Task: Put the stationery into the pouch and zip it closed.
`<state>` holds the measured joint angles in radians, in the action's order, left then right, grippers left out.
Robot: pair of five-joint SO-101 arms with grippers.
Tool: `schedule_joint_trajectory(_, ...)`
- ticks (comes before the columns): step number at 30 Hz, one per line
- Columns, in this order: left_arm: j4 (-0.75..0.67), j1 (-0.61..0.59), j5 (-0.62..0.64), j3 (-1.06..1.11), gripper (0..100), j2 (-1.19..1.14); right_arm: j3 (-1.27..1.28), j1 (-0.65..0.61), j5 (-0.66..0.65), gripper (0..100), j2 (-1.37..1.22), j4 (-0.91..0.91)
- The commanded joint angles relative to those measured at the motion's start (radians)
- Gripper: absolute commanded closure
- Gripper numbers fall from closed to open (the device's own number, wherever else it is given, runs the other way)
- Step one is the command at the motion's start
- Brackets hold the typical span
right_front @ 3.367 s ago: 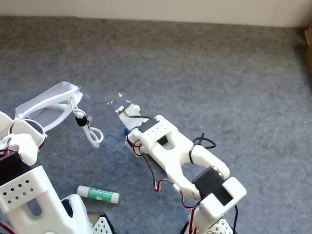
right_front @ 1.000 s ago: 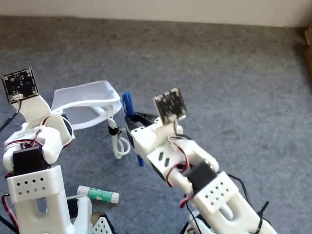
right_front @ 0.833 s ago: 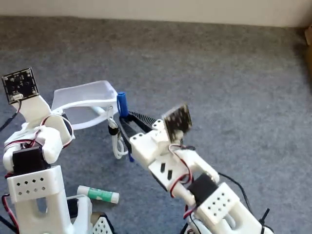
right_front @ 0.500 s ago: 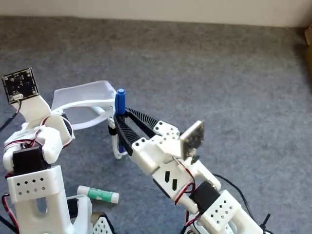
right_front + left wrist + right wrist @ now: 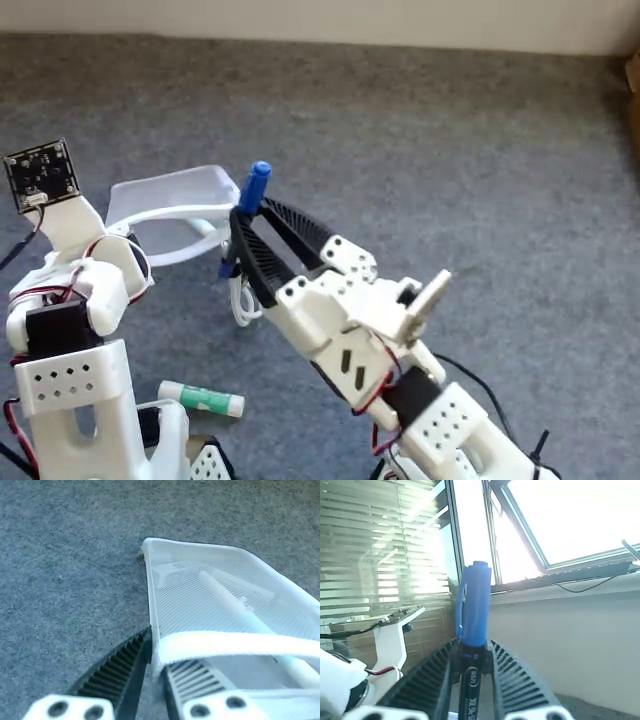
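A white mesh pouch (image 5: 170, 195) is held up off the carpet with its mouth open, and my left gripper (image 5: 156, 652) is shut on its white rim (image 5: 225, 645). Through the mesh a white pen (image 5: 235, 607) lies inside the pouch (image 5: 215, 590). My right gripper (image 5: 245, 218) is shut on a blue pen (image 5: 252, 195), which stands tilted, cap up, right beside the pouch's near corner. The right wrist view has the blue pen (image 5: 472, 615) upright in my right gripper (image 5: 470, 655). A green and white glue stick (image 5: 200, 399) lies on the carpet near the left arm's base.
The pouch's zipper pull with a white cord loop (image 5: 243, 300) hangs under the right gripper's fingers. The left arm (image 5: 70, 300) stands at the left edge, its camera board (image 5: 42, 172) raised. Grey carpet (image 5: 450, 160) covers the table's far and right side.
The left arm brought the pouch right. The right gripper rose from the carpet with the blue pen, swung left to the pouch's corner and tipped the cap upward.
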<state>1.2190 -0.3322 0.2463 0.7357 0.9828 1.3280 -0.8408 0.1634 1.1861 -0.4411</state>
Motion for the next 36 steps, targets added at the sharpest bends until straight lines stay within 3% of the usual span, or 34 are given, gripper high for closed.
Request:
schedule_joint_trajectory(1, -0.005, 0.022, -0.005, 0.007, 99, 0.007, -0.099, -0.012, 0.005, 99.3, -0.143, -0.117)
schedule_joint_trajectory(18, -0.006, 0.022, -0.005, 0.013, 99, 0.007, -0.219, -0.012, 0.005, 99.3, -0.7, -0.538)
schedule_joint_trajectory(25, -0.006, 0.022, -0.005, 0.013, 99, 0.007, -0.213, -0.028, -0.002, 99.3, -0.711, -0.555)
schedule_joint_trajectory(30, -0.006, 0.021, -0.005, 0.013, 99, 0.007, -0.117, -0.082, -0.17, 99.3, -0.696, -0.553)
schedule_joint_trajectory(36, -0.006, 0.019, -0.005, 0.013, 99, 0.007, -0.031, -0.122, -0.226, 99.3, -0.642, -0.542)
